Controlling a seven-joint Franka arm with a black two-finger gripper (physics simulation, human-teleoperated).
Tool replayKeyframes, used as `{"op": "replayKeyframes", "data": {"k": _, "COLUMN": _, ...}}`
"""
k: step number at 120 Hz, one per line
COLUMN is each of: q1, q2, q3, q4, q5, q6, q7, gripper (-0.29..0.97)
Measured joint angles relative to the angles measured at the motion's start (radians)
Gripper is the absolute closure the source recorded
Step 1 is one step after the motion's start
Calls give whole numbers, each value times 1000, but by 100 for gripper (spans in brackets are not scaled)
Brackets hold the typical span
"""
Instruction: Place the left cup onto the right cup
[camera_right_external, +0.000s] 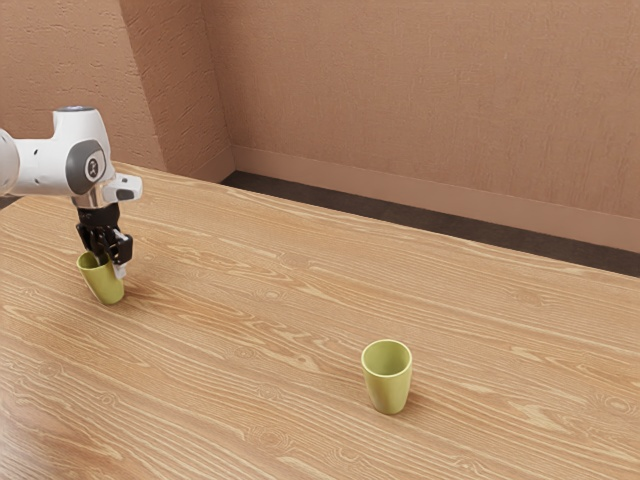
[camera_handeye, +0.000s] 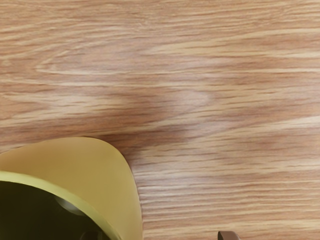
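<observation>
Claw (camera_right_external: 108, 258) open at left cup's rim, not yet pinching it; cup upright, at the exterior view's left. Right cup (camera_right_external: 387, 375) stands lower centre, well apart. I'd close the claw, lift slowly and check it stays level before carrying it across the bench (camera_right_external: 300, 290).

Arm (camera_right_external: 60, 160): cut off by exterior view's left edge, base out of sight. Its black end covers part of left cup (camera_right_external: 102, 285) rim; contact there unreadable. Left cup upright; base on tabletop (camera_right_external: 300, 300). Wrist view: left cup (camera_handeye: 75, 170) blurred, cut by picture's edge, inside dark. Grey sliver (camera_handeye: 227, 235) near left cup, cut off, unidentifiable. Right cup (camera_right_external: 386, 375), well apart from left cup: inner bottom hidden by own wall.
</observation>
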Motion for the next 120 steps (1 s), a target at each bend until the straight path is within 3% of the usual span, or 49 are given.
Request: {"op": "replayKeyframes", "data": {"k": 120, "q1": 12, "q2": -1, "q3": 0, "q4": -2, "q5": 0, "q6": 0, "q7": -2, "gripper": 55}}
